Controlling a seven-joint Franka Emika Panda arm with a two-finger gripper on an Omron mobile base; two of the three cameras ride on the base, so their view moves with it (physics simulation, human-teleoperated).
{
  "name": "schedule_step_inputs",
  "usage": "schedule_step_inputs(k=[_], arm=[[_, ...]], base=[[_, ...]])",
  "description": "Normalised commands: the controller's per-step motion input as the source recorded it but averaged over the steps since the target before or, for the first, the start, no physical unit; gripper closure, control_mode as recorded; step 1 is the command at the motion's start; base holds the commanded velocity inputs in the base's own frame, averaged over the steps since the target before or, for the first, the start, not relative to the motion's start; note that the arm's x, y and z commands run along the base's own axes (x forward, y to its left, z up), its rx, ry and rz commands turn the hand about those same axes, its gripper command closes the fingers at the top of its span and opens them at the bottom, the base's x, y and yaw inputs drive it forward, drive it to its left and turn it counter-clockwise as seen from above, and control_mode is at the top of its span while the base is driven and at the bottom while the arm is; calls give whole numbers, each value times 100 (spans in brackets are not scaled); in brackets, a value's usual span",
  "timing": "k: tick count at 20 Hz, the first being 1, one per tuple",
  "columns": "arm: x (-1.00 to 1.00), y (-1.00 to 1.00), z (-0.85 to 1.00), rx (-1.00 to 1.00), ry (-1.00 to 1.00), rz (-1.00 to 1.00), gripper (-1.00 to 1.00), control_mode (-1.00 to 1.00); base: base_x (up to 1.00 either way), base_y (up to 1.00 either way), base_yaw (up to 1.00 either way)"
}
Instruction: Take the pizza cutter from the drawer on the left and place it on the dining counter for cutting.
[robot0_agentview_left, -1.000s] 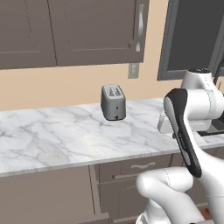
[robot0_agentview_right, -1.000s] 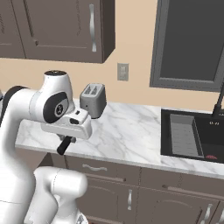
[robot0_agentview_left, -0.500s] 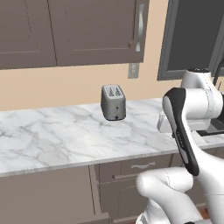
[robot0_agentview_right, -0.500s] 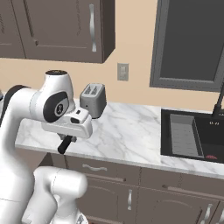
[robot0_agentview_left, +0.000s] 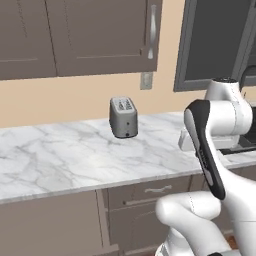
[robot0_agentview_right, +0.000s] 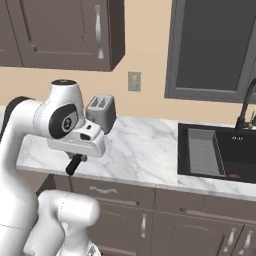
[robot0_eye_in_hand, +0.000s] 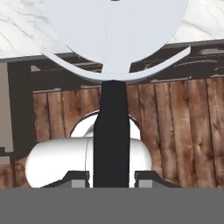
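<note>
I see the tool (robot0_eye_in_hand: 112, 177) clamped narrow on the pizza cutter (robot0_eye_in_hand: 112, 109), its black handle between the fingertips (robot0_eye_in_hand: 76, 178) and the pale wheel blade pointing away from the hand; in the right base view that handle hangs below the hand, in front of the bench (robot0_agentview_right: 145, 155) edge; beyond it a marble top; farther back a toaster (robot0_agentview_left: 123, 117) stands upright near the beige wall; a dark sink (robot0_agentview_right: 220, 152) sits off to the right.

Your white arm folds up from the base, elbow high, wrist bent level. The two-finger gripper (robot0_eye_in_hand: 112, 177) points downward, jaws clamped on the black handle of the white-wheeled pizza cutter (robot0_eye_in_hand: 113, 100), wheel farthest from the fingers.
</note>
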Motion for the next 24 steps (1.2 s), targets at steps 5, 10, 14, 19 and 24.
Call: schedule_step_inputs(k=[5, 10, 14, 19, 24], arm=[[0, 0, 0, 0, 0, 0, 100, 100], [0, 0, 0, 0, 0, 0, 100, 100], [0, 0, 0, 0, 0, 0, 100, 100], [0, 0, 0, 0, 0, 0, 100, 100], [0, 0, 0, 0, 0, 0, 100, 100]], base=[[-44, -90, -41], [-43, -94, -60], [-8, -83, -71], [0, -70, -81], [0, -54, -86]])
